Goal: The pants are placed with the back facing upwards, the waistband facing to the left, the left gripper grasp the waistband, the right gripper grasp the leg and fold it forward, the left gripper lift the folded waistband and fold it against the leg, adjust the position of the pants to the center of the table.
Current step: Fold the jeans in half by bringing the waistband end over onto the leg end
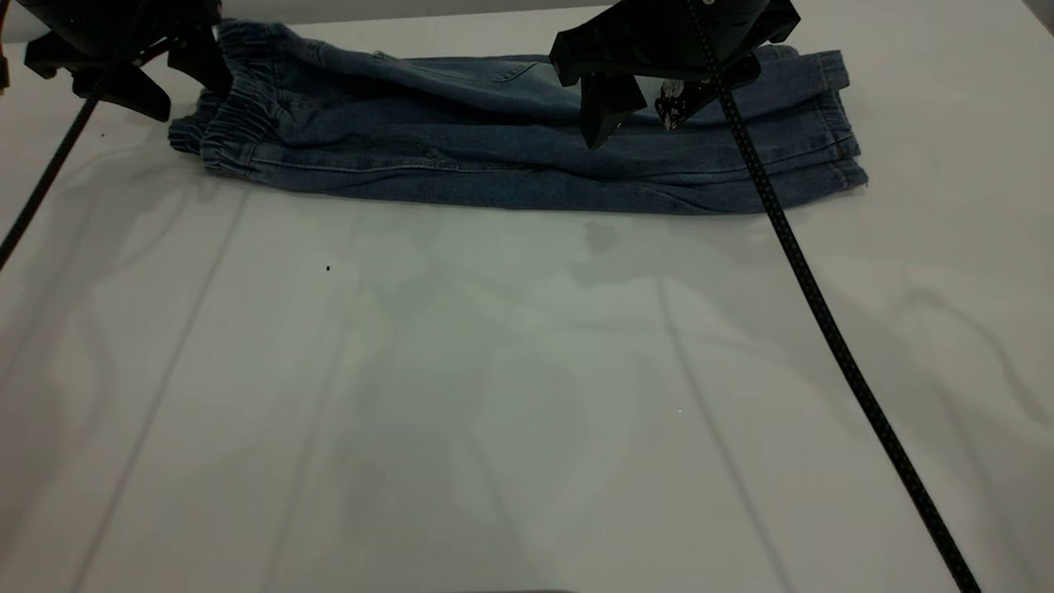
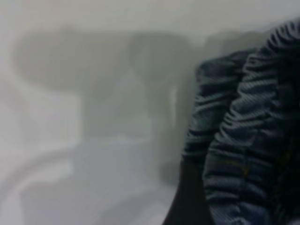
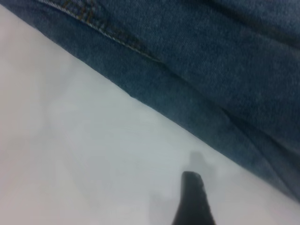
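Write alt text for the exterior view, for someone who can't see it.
Blue denim pants, folded lengthwise, lie along the far side of a white table, elastic waistband at the view's left. The left gripper sits at the waistband, and the right gripper hangs open above the legs.

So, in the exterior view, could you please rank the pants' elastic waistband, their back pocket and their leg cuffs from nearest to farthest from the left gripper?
1. The elastic waistband, right beside the left gripper.
2. The back pocket, mid-pants.
3. The leg cuffs, at the right end, past the right gripper.
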Controlling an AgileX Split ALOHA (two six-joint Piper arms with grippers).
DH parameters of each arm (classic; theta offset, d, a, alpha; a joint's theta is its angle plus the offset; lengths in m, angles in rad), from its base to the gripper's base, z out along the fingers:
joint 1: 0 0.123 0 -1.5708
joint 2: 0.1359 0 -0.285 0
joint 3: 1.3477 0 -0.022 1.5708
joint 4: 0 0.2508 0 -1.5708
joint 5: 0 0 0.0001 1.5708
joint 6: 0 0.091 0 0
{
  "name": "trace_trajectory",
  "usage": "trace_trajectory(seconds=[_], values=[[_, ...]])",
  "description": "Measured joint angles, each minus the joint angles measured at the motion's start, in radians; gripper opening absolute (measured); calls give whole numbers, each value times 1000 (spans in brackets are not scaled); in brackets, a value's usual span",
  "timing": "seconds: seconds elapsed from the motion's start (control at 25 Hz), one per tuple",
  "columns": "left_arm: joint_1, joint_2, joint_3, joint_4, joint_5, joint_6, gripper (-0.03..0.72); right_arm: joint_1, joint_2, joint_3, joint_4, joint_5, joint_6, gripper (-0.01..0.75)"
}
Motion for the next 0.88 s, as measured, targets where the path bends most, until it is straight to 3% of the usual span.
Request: trace_trajectory(seconds=[0.2, 0.44, 0.88], values=[[0, 0, -59, 16, 70, 21, 508, 0, 0, 0, 0, 3, -2, 433], [0, 0, -153, 149, 172, -10, 508, 0, 0, 0, 0, 6, -3, 433], [-49, 118, -160, 105, 116, -10, 508, 0, 0, 0, 3, 10, -3, 433]])
